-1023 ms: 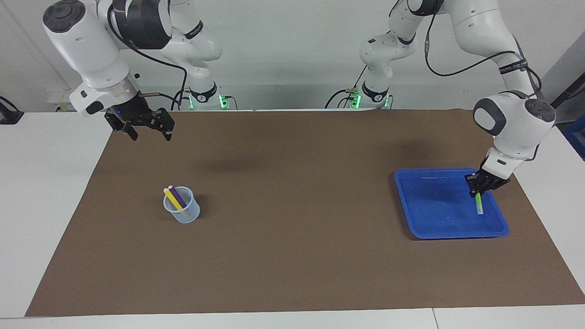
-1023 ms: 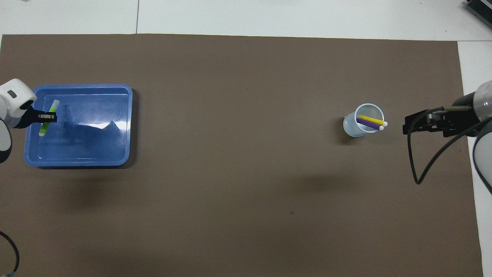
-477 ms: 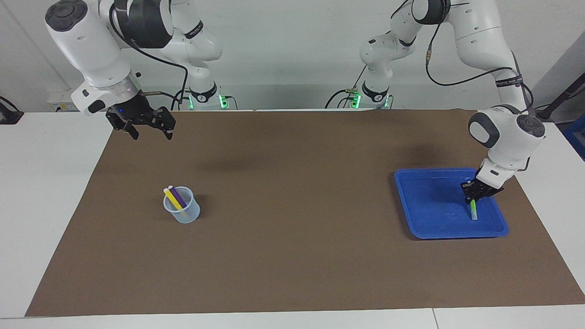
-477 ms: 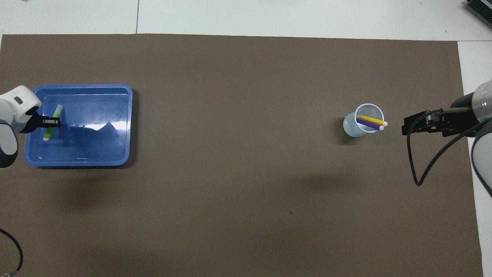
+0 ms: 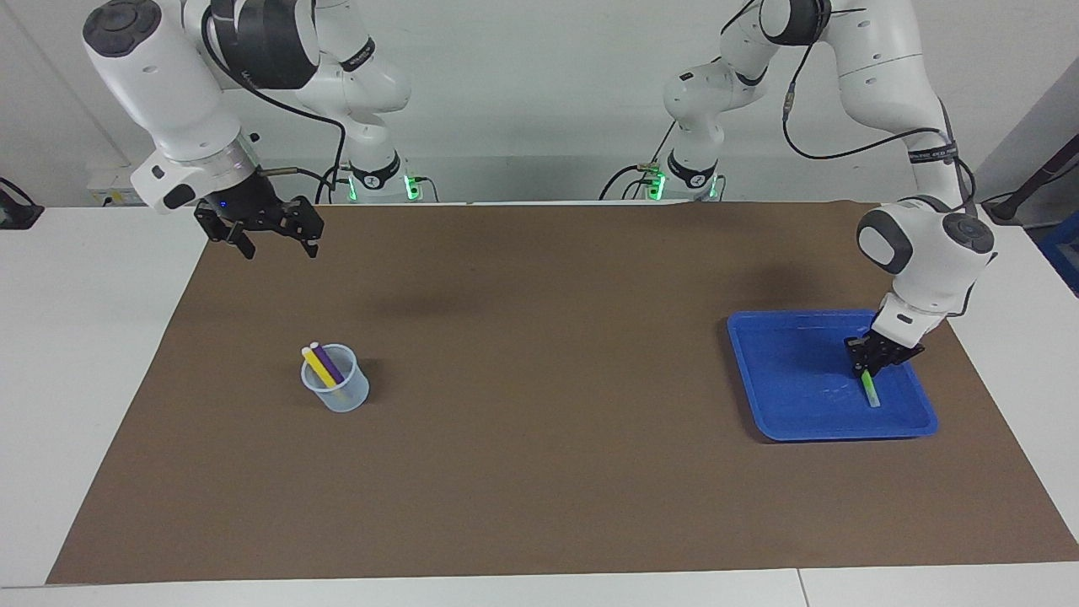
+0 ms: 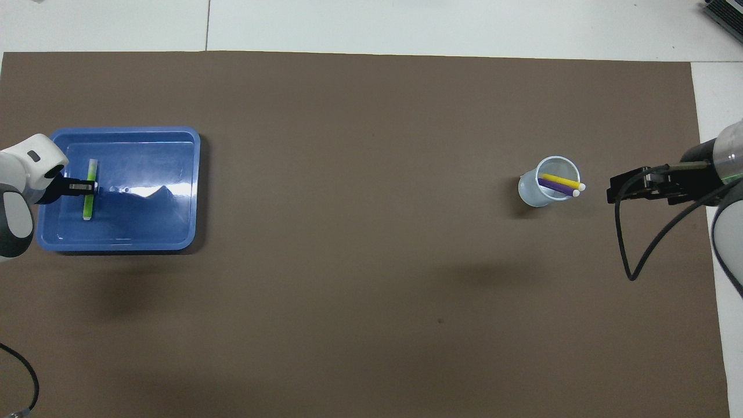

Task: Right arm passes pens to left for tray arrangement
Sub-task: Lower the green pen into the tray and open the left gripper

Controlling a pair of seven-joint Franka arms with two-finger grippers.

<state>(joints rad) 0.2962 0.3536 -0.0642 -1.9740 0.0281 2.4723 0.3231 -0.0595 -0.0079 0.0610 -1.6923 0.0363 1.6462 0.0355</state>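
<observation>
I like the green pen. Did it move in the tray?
Yes. The green pen swung from slanted to lie parallel with the blue tray side rim, under the left hand.

The left end effector (image 5: 868, 367) is covering the green pen's (image 5: 870, 391) upper end. The cup (image 5: 336, 391) is hiding the yellow pen's (image 5: 318, 365) and purple pen's (image 5: 327, 363) lower parts. The frame's bottom edge is cropping the table (image 5: 506, 594).

White desk (image 5: 93, 354) carrying a brown mat (image 5: 539, 405); on it, blue tray (image 5: 763, 396) at 3 o'clock, translucent cup (image 5: 341, 396) at 9 o'clock.
</observation>
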